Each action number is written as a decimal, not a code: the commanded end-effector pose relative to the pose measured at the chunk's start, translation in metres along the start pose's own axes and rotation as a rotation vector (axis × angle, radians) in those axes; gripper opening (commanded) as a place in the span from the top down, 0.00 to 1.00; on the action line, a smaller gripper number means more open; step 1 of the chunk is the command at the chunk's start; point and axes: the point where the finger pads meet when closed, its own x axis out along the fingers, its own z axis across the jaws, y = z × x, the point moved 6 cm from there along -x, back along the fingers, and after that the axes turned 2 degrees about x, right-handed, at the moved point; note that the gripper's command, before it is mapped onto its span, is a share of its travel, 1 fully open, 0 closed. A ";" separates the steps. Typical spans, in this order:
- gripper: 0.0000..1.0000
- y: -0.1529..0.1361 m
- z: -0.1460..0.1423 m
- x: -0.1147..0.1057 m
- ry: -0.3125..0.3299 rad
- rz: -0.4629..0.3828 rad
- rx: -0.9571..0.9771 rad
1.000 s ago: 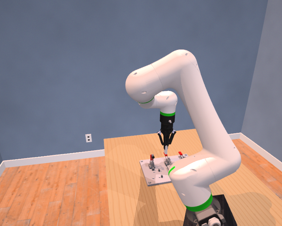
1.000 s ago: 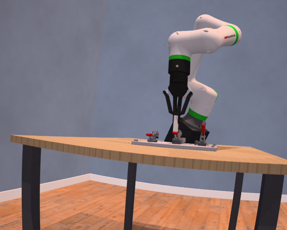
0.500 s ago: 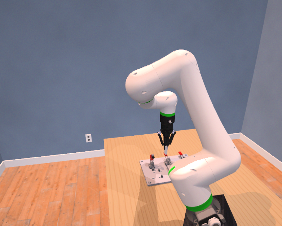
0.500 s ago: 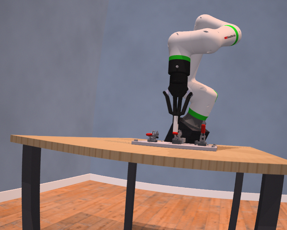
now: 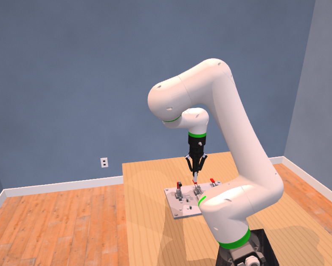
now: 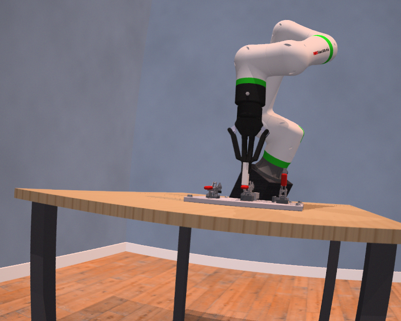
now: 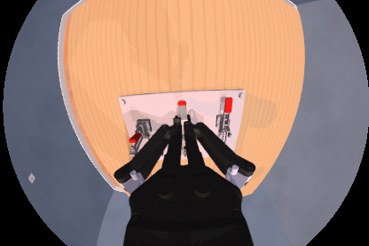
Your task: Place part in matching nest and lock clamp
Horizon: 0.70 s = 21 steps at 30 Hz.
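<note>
The gripper is shut; its pale narrow tips point down at the middle clamp's red handle. They look as if they touch it, but contact is not certain. That handle lies low; whether it rests on its stop cannot be told. A pale block, apparently the part, is at the middle nest on the fixture plate. Its seating and the clamp bar's level are hidden or too small to judge; the arm covers much of the nest in the top view.
One outer clamp has an upright red handle and a raised bar. The other outer clamp's red handle lies low. Both stand on the plate beside the middle clamp. The wooden table surrounds the fixture.
</note>
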 end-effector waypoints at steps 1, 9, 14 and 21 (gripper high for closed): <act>1.00 0.000 0.000 0.000 0.000 0.000 0.000; 1.00 0.000 0.000 0.000 0.000 0.000 0.000; 1.00 0.000 0.000 -0.001 0.000 0.000 0.000; 1.00 0.000 0.000 -0.006 0.000 0.000 0.000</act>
